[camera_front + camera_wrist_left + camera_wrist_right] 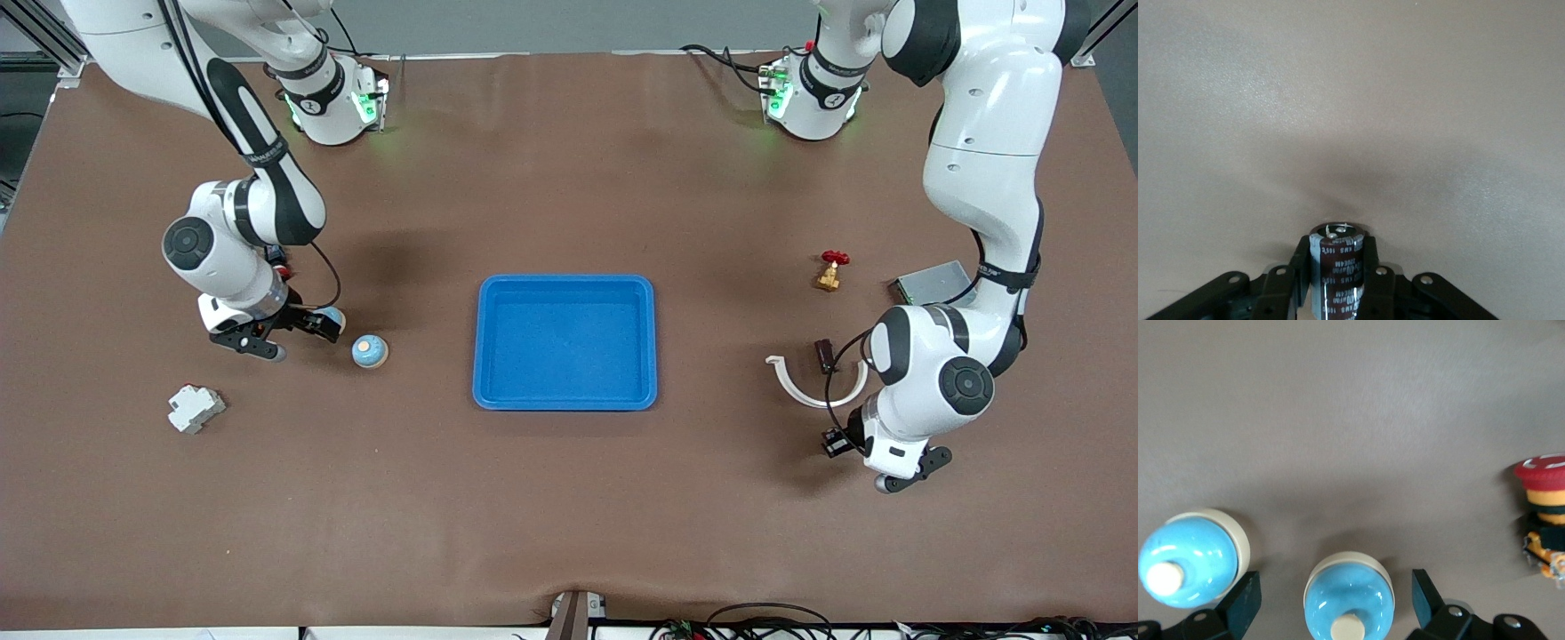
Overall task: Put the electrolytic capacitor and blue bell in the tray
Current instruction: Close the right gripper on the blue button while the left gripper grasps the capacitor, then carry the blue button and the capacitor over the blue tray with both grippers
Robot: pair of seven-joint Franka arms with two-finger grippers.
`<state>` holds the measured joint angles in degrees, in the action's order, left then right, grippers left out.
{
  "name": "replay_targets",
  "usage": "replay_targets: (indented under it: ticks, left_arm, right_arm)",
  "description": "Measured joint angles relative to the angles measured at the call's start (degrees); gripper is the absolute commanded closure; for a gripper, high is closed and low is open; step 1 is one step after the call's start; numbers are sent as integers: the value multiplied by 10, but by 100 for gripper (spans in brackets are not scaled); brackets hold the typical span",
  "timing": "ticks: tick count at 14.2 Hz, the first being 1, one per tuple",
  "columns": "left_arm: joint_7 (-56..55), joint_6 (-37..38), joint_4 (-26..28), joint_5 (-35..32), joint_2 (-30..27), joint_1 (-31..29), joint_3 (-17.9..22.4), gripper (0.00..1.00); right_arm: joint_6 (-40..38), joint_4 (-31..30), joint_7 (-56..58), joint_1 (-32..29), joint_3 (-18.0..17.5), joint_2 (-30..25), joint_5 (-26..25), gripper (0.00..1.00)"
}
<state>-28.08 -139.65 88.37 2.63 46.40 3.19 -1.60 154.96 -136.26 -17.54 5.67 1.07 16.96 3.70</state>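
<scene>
Toward the right arm's end of the worktop we see a white block [196,408] lying alone; toward the left arm's end we find a brass valve [830,271] with a red handwheel, a grey metal box [931,283] beside it, and a white curved half-ring [800,382] nearer the front edge; a red-capped push button [1545,500] lies on its side.

Colours across my brown table

Bright-blue tray [566,342]; my black left gripper [1336,280] pinches a dark-brown electrolytic capacitor [1336,267] with pale lettering; two glossy sky-blue bells [1349,600] [1189,560] with cream buttons and rims; a red-capped, yellow-and-black push button [1545,510].
</scene>
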Motion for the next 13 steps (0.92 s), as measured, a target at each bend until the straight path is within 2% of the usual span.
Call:
replay_targets:
  ticks: [2,4,10,11,13]
  left_arm:
    - [0,2,-1,0,0,0,0,100]
    - [0,36,-8,0,-8,-2,0,100]
    - [0,298,-72,0,-103,-5,-2,100]
    - [0,333,-73,3,-119,-4,-4,100]
    - [-16,386,-73,31,-144,0,-16,100]
  right_arm:
    - [30,-20,0,3,0,0,0,0]
    - [54,-39,0,6,0,0,0,0]
    - [69,-46,0,8,0,0,0,0]
    - [70,-46,0,8,0,0,0,20]
    - [75,-47,0,8,0,0,0,75]
